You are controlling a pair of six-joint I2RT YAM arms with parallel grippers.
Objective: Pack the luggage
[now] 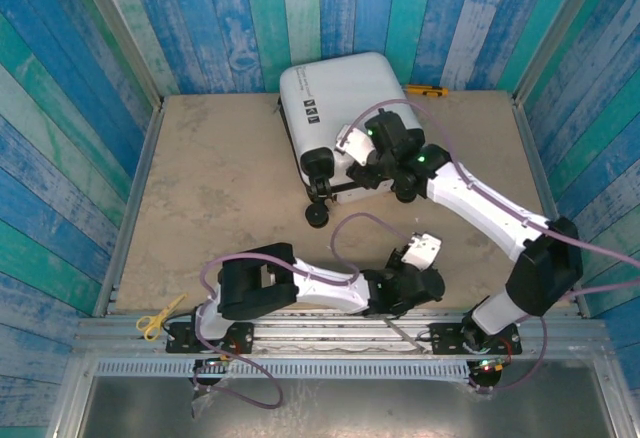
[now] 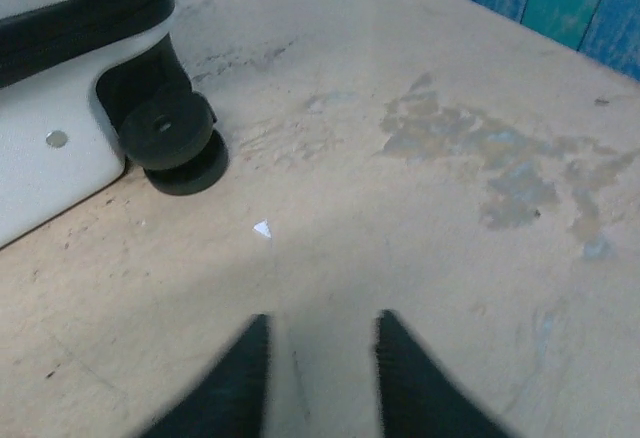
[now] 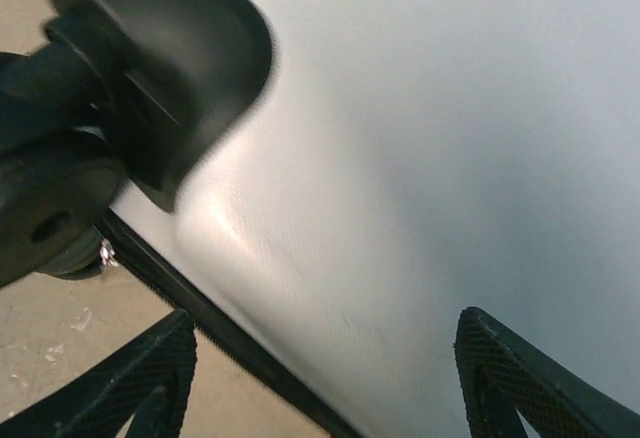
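From above, the white suitcase (image 1: 335, 108) lies closed at the table's far middle. My right gripper (image 1: 372, 173) is at its wheeled end and my left gripper (image 1: 422, 250) is well apart. Left wrist: my jaws stand apart and empty over the table (image 2: 430, 208), with a wheel (image 2: 172, 136) ahead. Right wrist: my jaws are spread wide over the shell (image 3: 420, 138). I should seat both pads squarely, since it looks slippery.

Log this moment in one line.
luggage: closed, on table | left gripper: open, above table | right gripper: open, at wheel end

luggage (image 1: 335, 98): smooth hard plastic shell, faint sheen | wheel (image 2: 170, 138): matt black plastic | table (image 1: 220, 188): scuffed, stained, matt
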